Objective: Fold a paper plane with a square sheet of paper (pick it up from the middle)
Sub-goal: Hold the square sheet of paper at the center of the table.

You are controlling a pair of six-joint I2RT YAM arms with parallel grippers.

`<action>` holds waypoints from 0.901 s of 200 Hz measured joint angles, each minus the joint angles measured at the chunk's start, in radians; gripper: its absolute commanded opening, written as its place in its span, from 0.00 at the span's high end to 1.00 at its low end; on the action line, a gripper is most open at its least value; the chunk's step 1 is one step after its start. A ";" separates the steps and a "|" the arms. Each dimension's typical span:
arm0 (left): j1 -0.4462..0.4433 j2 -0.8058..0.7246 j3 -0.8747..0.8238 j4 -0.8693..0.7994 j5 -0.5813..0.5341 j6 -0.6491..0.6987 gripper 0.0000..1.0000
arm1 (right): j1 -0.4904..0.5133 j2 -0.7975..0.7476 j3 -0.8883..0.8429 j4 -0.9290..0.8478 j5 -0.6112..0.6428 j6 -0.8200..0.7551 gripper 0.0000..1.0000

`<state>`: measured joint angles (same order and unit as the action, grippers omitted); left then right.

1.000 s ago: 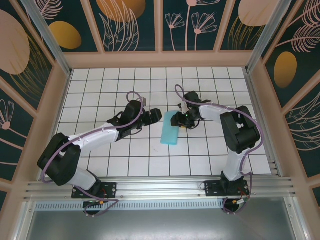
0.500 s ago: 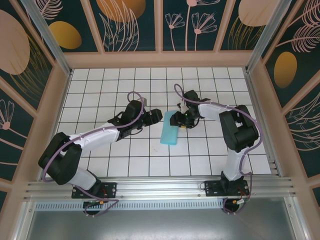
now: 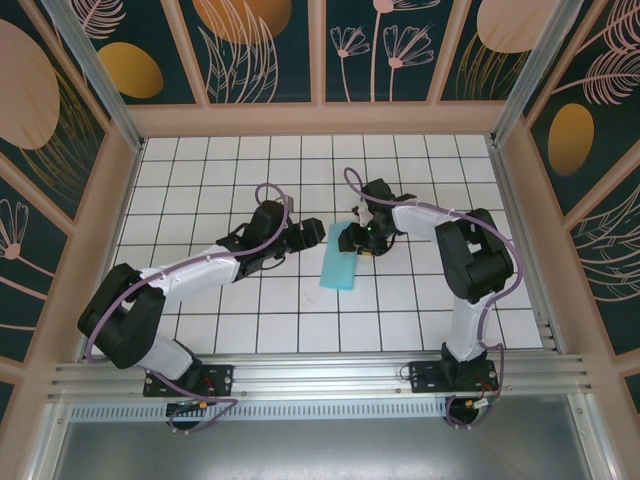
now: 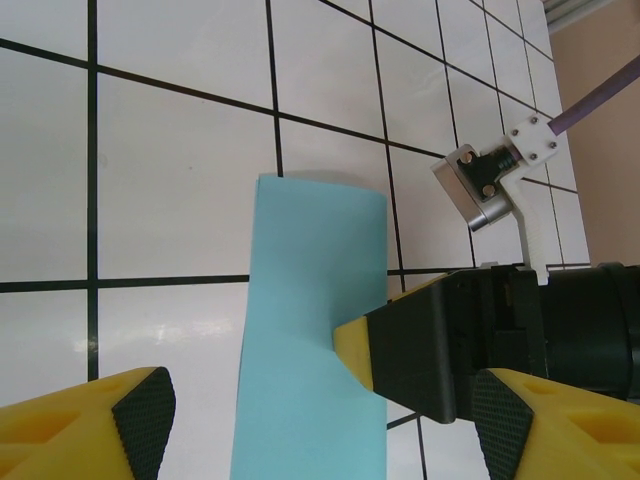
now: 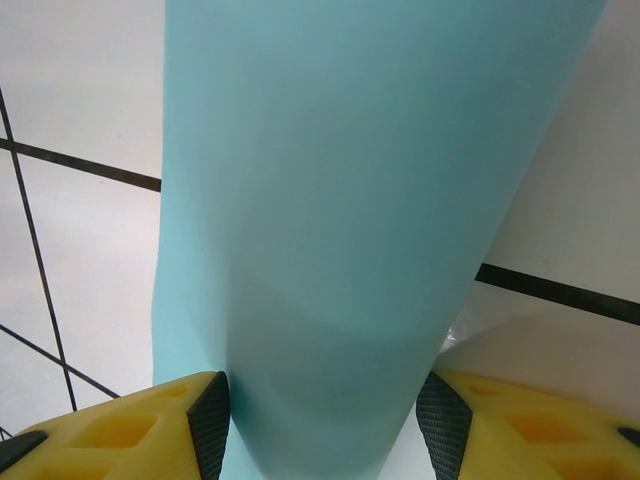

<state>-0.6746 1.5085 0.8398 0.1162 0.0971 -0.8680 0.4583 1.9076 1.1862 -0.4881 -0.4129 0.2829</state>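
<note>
Between the fingers of the right pincer [image 5: 325, 425] runs the folded turquoise sheet of paper [image 5: 360, 200]. It is bowed, fills the half-open gap and touches both black pads [image 5: 212, 425]; whether they squeeze it I cannot tell. Opposite, the left pincer [image 4: 320, 425] gapes wide and holds nothing, with the sheet lying ahead between its fingertips on the white tiled table [image 4: 170, 150].

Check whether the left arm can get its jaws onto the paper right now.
Probably yes. The left gripper hangs open beside the paper, with nothing between them. The right gripper has the paper's far end between its jaws and crowds that end, so the nearer stretch looks like the freer place to take hold.
</note>
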 measured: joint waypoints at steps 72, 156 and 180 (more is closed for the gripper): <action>0.000 0.002 0.000 0.001 0.000 0.000 0.21 | 0.004 0.016 0.024 -0.032 0.019 -0.002 0.43; 0.000 0.030 0.002 0.004 0.009 0.000 0.24 | 0.008 0.022 0.037 -0.051 0.028 -0.032 0.45; 0.000 0.038 0.006 0.006 0.016 0.000 0.24 | 0.008 0.027 0.044 -0.062 0.031 -0.043 0.44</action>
<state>-0.6746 1.5467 0.8459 0.1226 0.1127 -0.8680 0.4660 1.9343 1.2301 -0.5503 -0.3824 0.2398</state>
